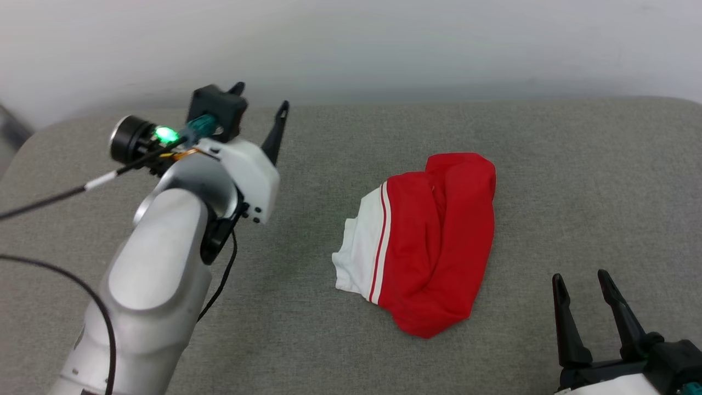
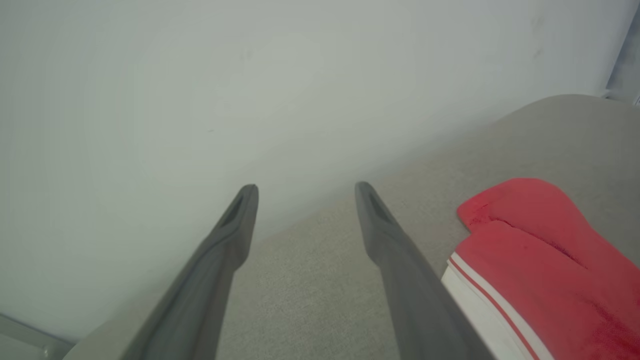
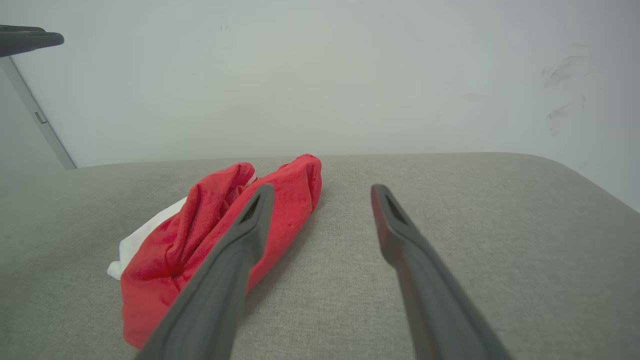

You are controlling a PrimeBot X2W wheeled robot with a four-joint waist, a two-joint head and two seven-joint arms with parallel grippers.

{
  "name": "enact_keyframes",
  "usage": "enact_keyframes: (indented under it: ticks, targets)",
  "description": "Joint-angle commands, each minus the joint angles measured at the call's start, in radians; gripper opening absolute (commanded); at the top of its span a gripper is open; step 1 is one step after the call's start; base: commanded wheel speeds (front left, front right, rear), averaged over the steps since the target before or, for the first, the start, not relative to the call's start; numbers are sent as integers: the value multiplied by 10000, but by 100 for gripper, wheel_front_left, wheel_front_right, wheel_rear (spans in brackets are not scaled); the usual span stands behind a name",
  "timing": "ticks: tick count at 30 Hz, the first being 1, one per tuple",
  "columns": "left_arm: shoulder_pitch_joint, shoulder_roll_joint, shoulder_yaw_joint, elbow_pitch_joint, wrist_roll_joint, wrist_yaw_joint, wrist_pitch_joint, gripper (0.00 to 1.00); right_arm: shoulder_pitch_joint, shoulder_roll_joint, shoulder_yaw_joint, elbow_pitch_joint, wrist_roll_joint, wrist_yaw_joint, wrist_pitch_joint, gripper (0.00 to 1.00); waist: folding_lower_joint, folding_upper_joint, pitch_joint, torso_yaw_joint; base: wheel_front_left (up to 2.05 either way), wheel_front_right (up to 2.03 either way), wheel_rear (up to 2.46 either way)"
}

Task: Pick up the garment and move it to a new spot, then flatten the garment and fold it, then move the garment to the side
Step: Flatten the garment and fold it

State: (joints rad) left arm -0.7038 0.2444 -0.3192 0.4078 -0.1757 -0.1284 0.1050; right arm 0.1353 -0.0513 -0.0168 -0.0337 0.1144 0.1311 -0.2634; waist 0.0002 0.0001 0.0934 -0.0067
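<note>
Red garment [image 1: 433, 241] lay mid-frame, apart from left gripper [image 1: 261, 94] upper left and right gripper [image 1: 580, 275] lower right; both jaws stood open, empty.

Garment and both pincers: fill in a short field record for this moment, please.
garment: red, white sleeve with striped trim on its left side; bunched, not flat
support: grey fabric surface, garment lying near its middle
left pincer: open, empty, raised to the left of the garment
right pincer: open, empty, at the lower right of the garment
contact: neither pincer touches the garment
background: pale wall
</note>
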Motion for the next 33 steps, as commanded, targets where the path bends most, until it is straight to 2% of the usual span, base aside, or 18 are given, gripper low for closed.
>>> enact_keyframes:
  ticks: [1,2,3,7,12,17,21,25,31,32,33]
  targets:
    - [-150,21,-227,79,-184,2,178,100,-168,17,6,-20,-52,-7,-20,100,-2,-1,230,-159,0,0,0]
    - [-815,277,-1243,254,-957,4,1112,100,-287,19,19,-22,-50,-7,-20,100,-2,-1,443,-269,0,0,0]
    - [-815,277,-1243,254,-957,4,1112,100,-287,19,19,-22,-50,-7,-20,100,-2,-1,443,-269,0,0,0]
    - [-1960,866,-3383,312,-2591,2,3004,100,-587,20,57,-68,-39,-7,-20,100,-2,-1,875,-490,0,0,0]
    - [-3037,1502,-5545,113,-4473,0,5143,100,-953,20,61,-94,-2,-7,-20,100,-2,-1,1475,-768,0,0,0]
    - [-3872,2066,-7422,-264,-5776,-1,6631,100,-1311,19,75,-116,68,-7,-20,100,-2,-1,2057,-1048,0,0,0]
    - [-4351,2403,-8821,-465,-6363,-1,7303,100,-1575,19,93,-108,126,-7,-20,100,-2,-1,2406,-1251,0,0,0]
    - [-4567,2601,-9480,-565,-6542,-2,7773,100,-1750,19,81,-148,167,-7,-20,100,-2,-1,2717,-1385,0,0,0]
    - [-3853,2754,-9694,-853,-6133,-4,8518,100,-1869,19,67,-144,197,-7,-20,100,-2,-1,2909,-1498,0,0,0]
    - [-3748,2782,-9719,-978,-6029,-13,8608,40,-1855,20,54,-137,188,-7,-20,100,-2,-1,2892,-1491,0,0,0]
    - [-3651,2814,-9727,-1059,-5974,-13,8637,0,-1831,19,38,-127,165,-7,-20,100,-2,-1,2864,-1471,0,0,0]
